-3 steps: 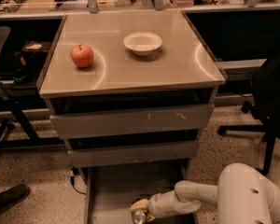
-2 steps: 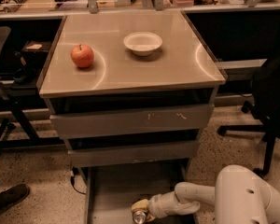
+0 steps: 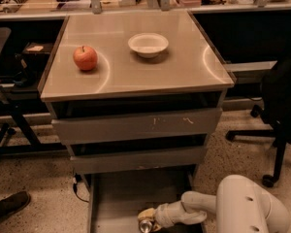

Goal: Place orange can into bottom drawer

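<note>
Camera view looks down on a grey cabinet, and the action is right at the bottom edge. The gripper (image 3: pixel 149 219) reaches in low from the right, its jaws closed around the orange can (image 3: pixel 146 224), silver end at the bottom. The can sits over the front of the bottom drawer (image 3: pixel 114 198), which is pulled out so the arm can get under the two closed drawers above. It looks close to being set down. An apple (image 3: pixel 85 58) and a white bowl (image 3: pixel 148 44) sit on top, well clear.
</note>
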Action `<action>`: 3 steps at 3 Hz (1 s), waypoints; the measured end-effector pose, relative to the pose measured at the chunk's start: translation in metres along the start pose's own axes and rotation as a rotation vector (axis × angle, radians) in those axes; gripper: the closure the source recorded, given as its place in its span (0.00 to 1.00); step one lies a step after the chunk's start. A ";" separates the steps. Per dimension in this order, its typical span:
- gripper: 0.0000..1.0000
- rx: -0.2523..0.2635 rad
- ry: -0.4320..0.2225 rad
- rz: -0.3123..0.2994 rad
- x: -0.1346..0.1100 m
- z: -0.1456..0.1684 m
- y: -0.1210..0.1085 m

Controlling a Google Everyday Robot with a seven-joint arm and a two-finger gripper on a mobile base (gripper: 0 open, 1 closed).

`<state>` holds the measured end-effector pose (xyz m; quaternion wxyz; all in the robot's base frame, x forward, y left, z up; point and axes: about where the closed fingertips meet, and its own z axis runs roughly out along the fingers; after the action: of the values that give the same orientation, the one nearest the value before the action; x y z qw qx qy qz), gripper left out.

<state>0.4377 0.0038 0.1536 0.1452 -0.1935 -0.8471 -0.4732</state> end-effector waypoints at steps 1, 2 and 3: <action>1.00 -0.026 0.009 0.035 -0.005 0.004 -0.012; 0.81 -0.026 0.009 0.035 -0.004 0.003 -0.011; 0.57 -0.026 0.009 0.035 -0.004 0.003 -0.011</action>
<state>0.4362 0.0004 0.1423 0.1547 -0.2081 -0.8366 -0.4826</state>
